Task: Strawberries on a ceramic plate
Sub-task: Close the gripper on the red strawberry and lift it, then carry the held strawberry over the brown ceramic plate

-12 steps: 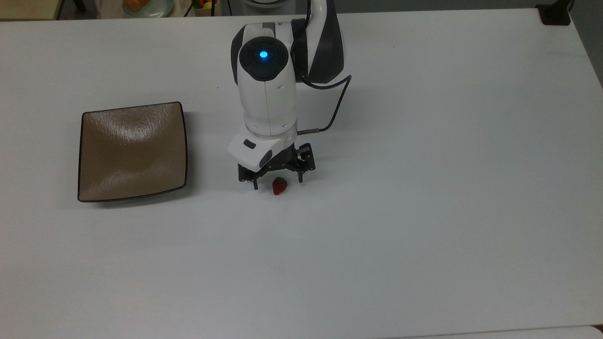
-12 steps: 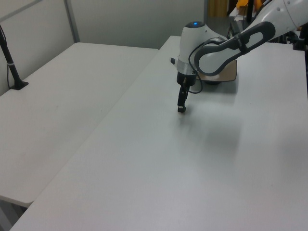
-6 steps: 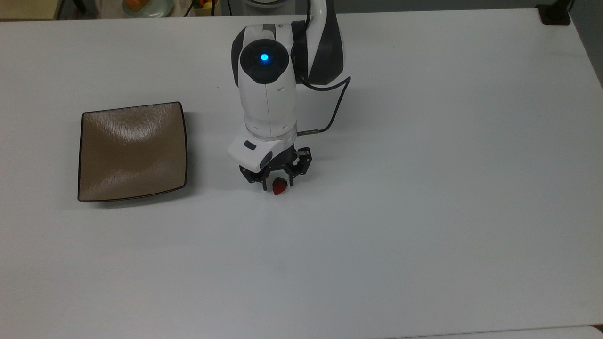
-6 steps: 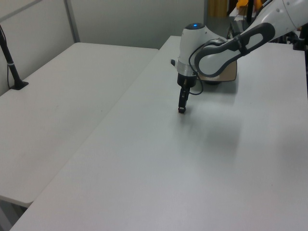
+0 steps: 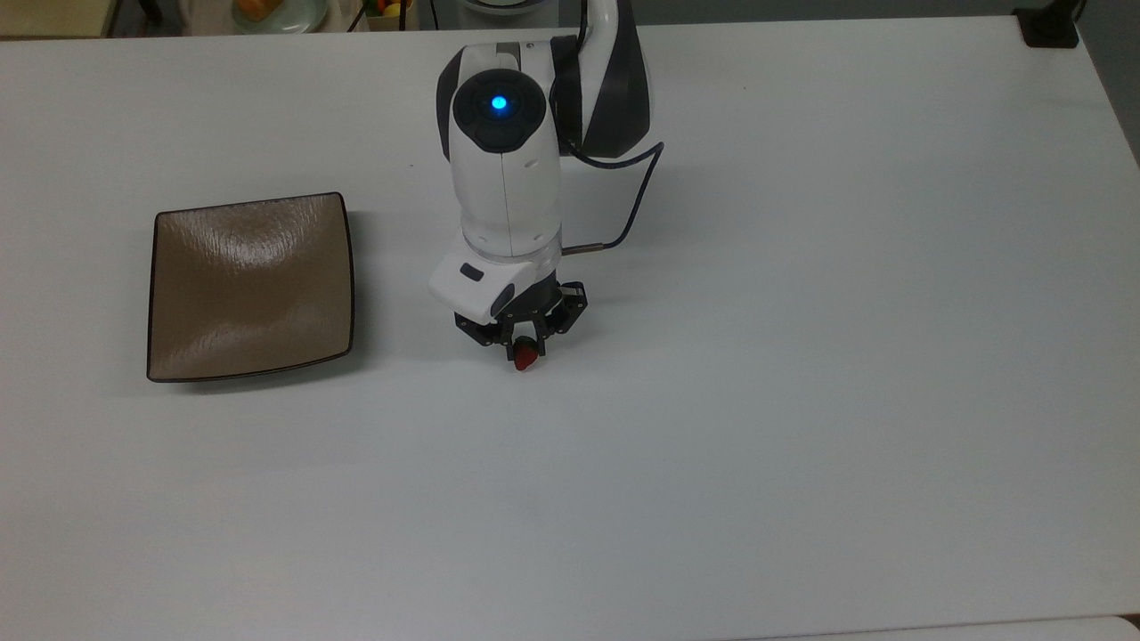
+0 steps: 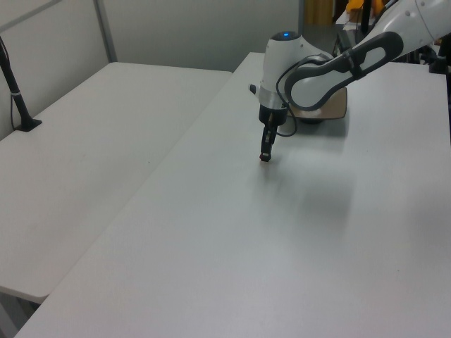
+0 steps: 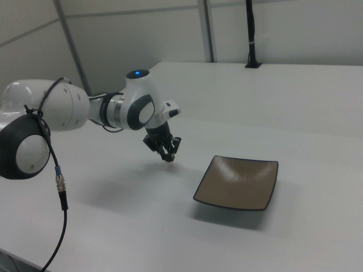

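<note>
At the tabletop's (image 5: 802,356) middle, your gripper (image 5: 524,345) has closed over the last second from a wide spread to a pinch on the strawberry (image 5: 525,359), which sits low at the tabletop. The grasp looks made, so you can lift and carry to the plate (image 5: 249,285), well apart toward the top view's left. No writing or labels are readable.

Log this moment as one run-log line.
gripper: shut on strawberry | strawberry: at table level, lift unclear | ceramic plate: empty, on the top view's left | phase: grasp
</note>
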{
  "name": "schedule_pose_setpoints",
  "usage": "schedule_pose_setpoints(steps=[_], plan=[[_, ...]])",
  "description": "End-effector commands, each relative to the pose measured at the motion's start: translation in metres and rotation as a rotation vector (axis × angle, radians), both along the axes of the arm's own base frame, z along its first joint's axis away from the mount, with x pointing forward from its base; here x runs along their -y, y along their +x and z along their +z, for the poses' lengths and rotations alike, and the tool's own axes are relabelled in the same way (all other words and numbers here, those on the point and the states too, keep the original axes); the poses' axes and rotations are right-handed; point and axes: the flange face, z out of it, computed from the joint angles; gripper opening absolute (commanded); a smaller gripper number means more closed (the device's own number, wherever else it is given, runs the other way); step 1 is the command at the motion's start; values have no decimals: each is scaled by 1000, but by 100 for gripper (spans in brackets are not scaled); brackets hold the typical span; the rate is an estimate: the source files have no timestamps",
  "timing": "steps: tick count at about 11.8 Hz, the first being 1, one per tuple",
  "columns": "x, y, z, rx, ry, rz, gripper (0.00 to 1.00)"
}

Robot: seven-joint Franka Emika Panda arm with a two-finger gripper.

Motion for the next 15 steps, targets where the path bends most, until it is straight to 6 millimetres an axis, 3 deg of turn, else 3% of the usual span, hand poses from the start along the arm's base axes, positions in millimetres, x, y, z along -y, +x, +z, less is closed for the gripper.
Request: schedule_pose_setpoints(steps=[1,4,6,9,12,15], plan=[[9,-10,67,39,13,-44,1],[17,-33,128,-2,16,-52,1],[37,-55,170,-50,14,-71,1],[78,-74,211,-51,13,-60,2],[121,-86,224,-78,18,6,2],[178,-90,224,-70,19,55,3]])
